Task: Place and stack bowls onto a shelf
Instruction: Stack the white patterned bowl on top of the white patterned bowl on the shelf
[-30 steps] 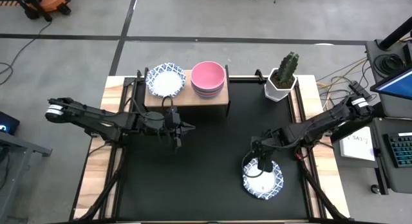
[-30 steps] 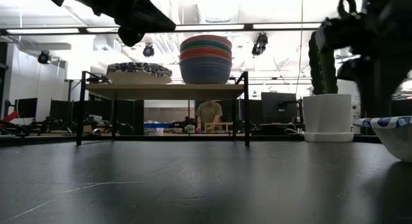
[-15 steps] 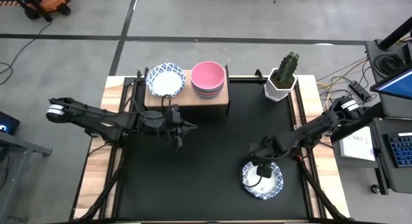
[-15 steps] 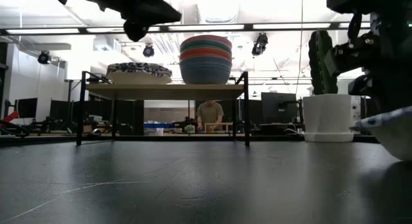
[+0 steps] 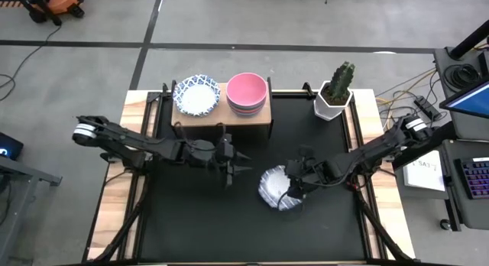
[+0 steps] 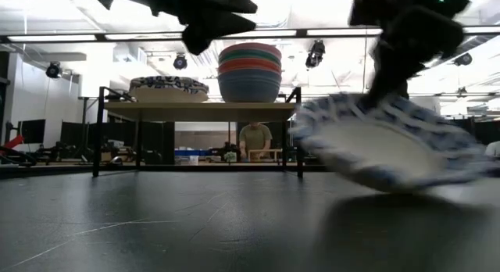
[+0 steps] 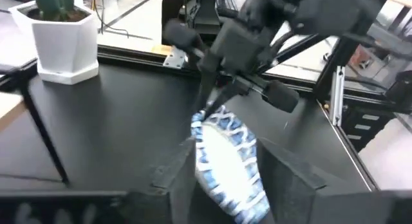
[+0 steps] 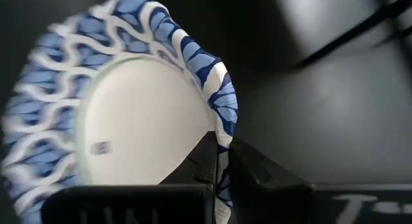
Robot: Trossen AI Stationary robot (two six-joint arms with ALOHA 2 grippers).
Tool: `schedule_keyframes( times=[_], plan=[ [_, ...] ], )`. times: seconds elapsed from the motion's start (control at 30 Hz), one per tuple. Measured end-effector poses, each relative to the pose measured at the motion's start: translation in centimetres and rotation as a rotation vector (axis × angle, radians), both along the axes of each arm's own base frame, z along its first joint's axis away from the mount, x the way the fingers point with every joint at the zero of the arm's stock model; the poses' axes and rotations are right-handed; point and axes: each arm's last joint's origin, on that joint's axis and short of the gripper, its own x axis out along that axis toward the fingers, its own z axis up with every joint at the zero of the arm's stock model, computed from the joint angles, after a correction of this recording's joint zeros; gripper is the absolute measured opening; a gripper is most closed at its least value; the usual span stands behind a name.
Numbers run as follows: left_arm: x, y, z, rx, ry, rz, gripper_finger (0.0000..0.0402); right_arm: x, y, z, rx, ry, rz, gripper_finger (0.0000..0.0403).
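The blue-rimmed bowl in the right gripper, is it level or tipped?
Tipped. The bowl hangs tilted above the mat, its rim pinched between the right gripper's fingers.

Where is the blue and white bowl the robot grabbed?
The bowl hangs tilted in the right gripper, mid-mat in the high view, near the left gripper.

Two slim black jointed arms (image 5: 145, 146) with white end caps.

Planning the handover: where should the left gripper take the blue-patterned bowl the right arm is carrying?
Probably the free rim opposite the right gripper. That gripper pinches the blue-patterned bowl by its rim on the right arm's side, and the bowl hangs tilted over the black mat. The left gripper, fingers apart, already points at it, so coming straight from the left arm's side onto the scalloped edge looks simplest.
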Motion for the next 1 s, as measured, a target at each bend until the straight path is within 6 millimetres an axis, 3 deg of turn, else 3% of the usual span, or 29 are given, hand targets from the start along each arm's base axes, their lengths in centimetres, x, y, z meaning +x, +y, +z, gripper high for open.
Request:
schedule_keyframes(
  times=[0.23, 0.6, 0.8, 1.0],
  plan=[
    [2.7, -0.5, -1.1, 0.033, 0.095, -0.013, 0.0187, 1.8, 0.2, 3.0, -0.222, -0.085, 0.056, 0.0013],
    [4.7, -0.8, -2.0, 0.006, 0.150, 0.021, 0.0157, 4.2, 1.1, 4.8, -0.339, -0.081, 0.146, 0.0013],
    [4.6, -0.8, -2.2, -0.013, 0.170, 0.036, 0.0111, 4.7, 1.3, 4.6, -0.345, -0.079, 0.159, 0.0013],
    [4.5, -0.7, -2.4, -0.043, 0.193, 0.051, 0.0011, 4.9, 1.4, 4.7, -0.321, -0.110, 0.166, 0.0031]
  ],
)
